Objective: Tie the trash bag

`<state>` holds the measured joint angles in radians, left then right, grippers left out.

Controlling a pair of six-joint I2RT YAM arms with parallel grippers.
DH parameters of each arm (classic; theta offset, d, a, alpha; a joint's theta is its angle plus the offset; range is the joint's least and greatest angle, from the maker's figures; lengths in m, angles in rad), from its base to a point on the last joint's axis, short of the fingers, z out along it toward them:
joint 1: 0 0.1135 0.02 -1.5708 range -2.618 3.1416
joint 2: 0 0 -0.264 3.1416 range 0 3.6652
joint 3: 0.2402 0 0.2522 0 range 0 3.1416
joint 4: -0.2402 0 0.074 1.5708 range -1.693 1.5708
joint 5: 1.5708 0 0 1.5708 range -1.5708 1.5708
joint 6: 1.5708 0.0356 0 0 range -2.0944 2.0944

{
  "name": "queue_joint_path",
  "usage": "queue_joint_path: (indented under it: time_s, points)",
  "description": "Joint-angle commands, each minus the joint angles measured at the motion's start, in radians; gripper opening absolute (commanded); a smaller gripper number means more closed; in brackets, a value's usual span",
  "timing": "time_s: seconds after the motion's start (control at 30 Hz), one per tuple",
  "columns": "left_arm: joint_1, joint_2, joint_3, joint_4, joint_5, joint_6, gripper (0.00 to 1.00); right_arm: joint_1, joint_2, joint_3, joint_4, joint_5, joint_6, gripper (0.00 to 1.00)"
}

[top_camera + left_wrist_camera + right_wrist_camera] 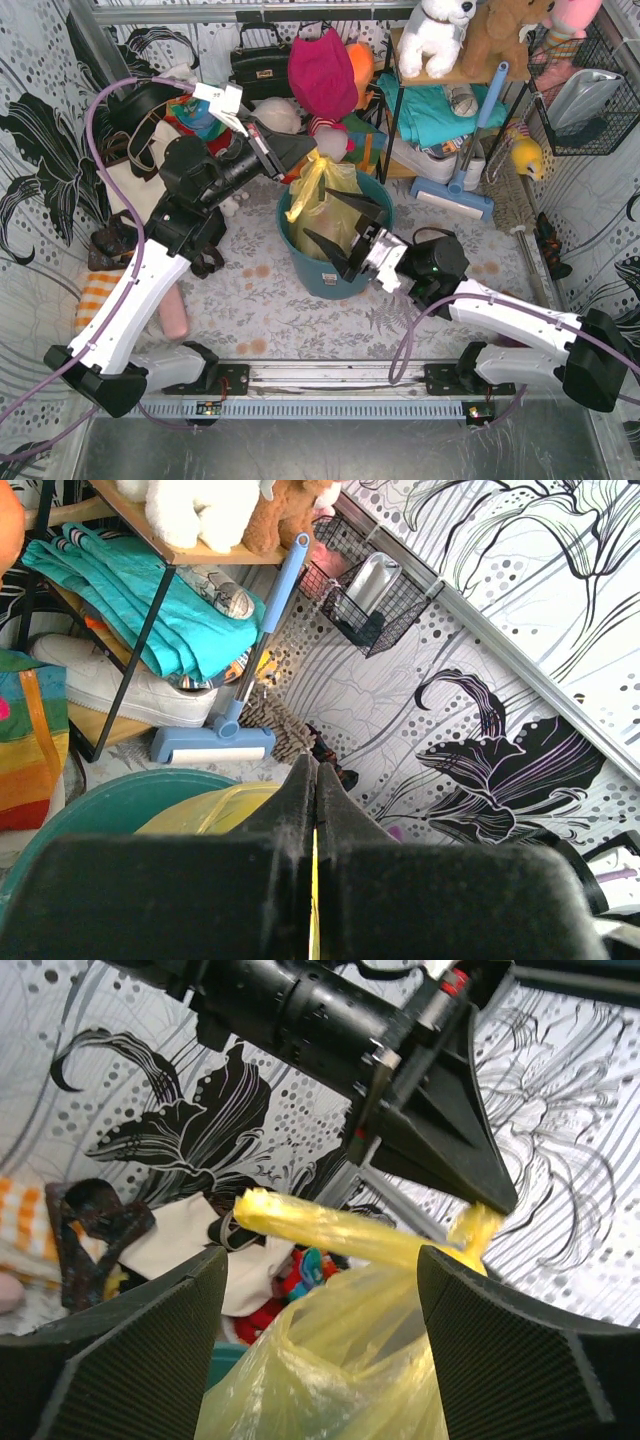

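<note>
The yellow-green trash bag (325, 205) stands in a teal bucket (340, 275) at the table's middle. My left gripper (312, 150) is shut on the bag's gathered top at the far rim and holds it up; a thin yellow strip shows between its closed fingers (290, 810) in the left wrist view. My right gripper (345, 228) is open over the bucket's near side, its fingers (150, 1330) on either side of the bag's body (340, 1360). A twisted tail of the bag (320, 1225) sticks out sideways from the left gripper (485, 1210).
A cream tote bag (135, 180) and dark straps lie at the left. A shelf (440, 95) with teal cloth, shoes and plush toys stands behind the bucket. A blue squeegee (465, 180) leans there. A wire basket (585, 85) hangs on the right wall.
</note>
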<state>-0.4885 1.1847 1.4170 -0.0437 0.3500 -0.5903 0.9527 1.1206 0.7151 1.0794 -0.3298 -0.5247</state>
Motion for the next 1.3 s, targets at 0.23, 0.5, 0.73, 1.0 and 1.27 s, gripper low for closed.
queue_joint_path:
  time_s: [0.23,0.5,0.73,1.0,1.27]
  points:
    - [-0.002,0.010,0.017,0.065,0.050,-0.025,0.00,0.088,0.136,0.154,0.009,0.053,-0.510,0.77]
    - [-0.002,-0.002,0.008,0.077,0.054,-0.036,0.00,0.087,0.185,0.187,0.070,0.106,-0.544,0.44]
    - [-0.002,-0.004,0.011,0.080,0.048,-0.031,0.00,0.087,0.164,0.164,0.084,0.132,-0.562,0.16]
    - [-0.001,0.053,0.108,0.039,-0.011,0.059,0.00,0.087,0.059,0.146,-0.079,0.096,-0.423,0.00]
    - [0.000,0.175,0.251,-0.024,-0.081,0.150,0.00,0.087,-0.100,0.095,-0.318,0.046,-0.152,0.00]
